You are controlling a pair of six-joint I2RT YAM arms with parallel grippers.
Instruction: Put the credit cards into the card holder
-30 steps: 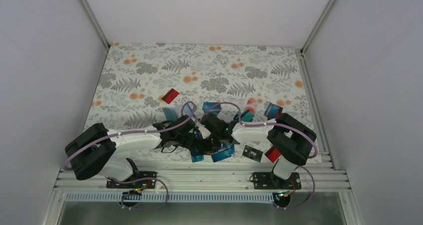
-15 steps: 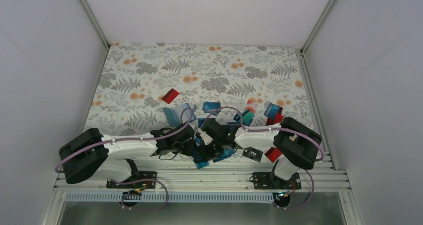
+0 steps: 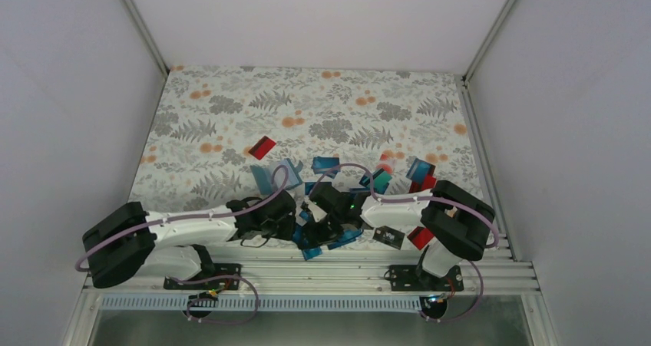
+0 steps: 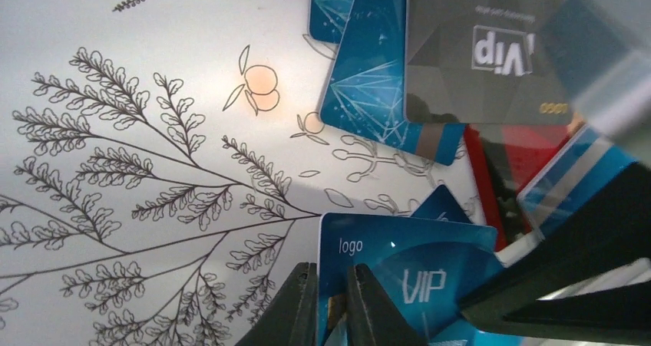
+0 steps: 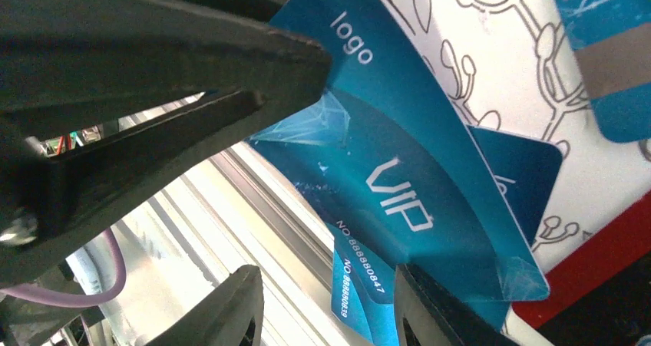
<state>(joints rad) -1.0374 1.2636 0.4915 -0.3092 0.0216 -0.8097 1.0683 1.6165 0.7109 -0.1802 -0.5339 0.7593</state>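
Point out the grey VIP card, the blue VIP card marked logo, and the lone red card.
Dark grey rectangular plastic VIP card (image 4: 480,62): left wrist view, face centre.
Glossy blue rectangular plastic VIP card (image 4: 422,285): left wrist view, its lettering.
Red rectangular plastic card (image 3: 262,146): top view, centre.

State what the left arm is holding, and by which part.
The blue VIP card, pinched between the left gripper's jaws at its edge beside the word logo.

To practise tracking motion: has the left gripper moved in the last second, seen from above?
Yes. The left gripper has drawn back toward the metal rail, away from the lone red card.
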